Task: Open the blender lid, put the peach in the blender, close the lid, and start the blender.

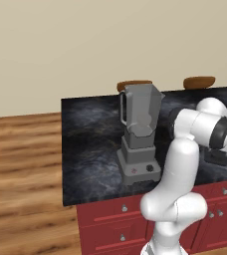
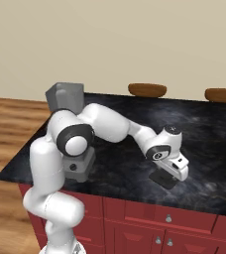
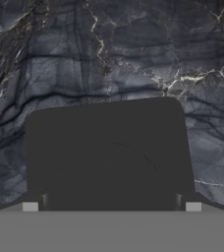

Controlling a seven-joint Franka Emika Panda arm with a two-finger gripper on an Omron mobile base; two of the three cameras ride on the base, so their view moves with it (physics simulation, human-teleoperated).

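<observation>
The tall grey blender (image 1: 140, 134) stands on the dark marble counter (image 1: 88, 144) with its jar open at the top; my arm partly covers it in the right base view (image 2: 65, 96). The blender lid (image 2: 163, 179), a flat dark square cap, lies flat on the counter to the blender's right, near the front edge. My gripper (image 2: 173, 171) points down over the lid. In the hand view the lid (image 3: 109, 147) spans the gap between my fingertips (image 3: 30, 206), which stand wide apart against its two sides. The peach shows faintly through the jar's wall.
Two brown stool tops (image 2: 147, 90) (image 2: 222, 95) rise behind the counter's far edge. Red cabinet drawers (image 1: 115, 219) run below the counter's front. Wood floor lies to the left of the island.
</observation>
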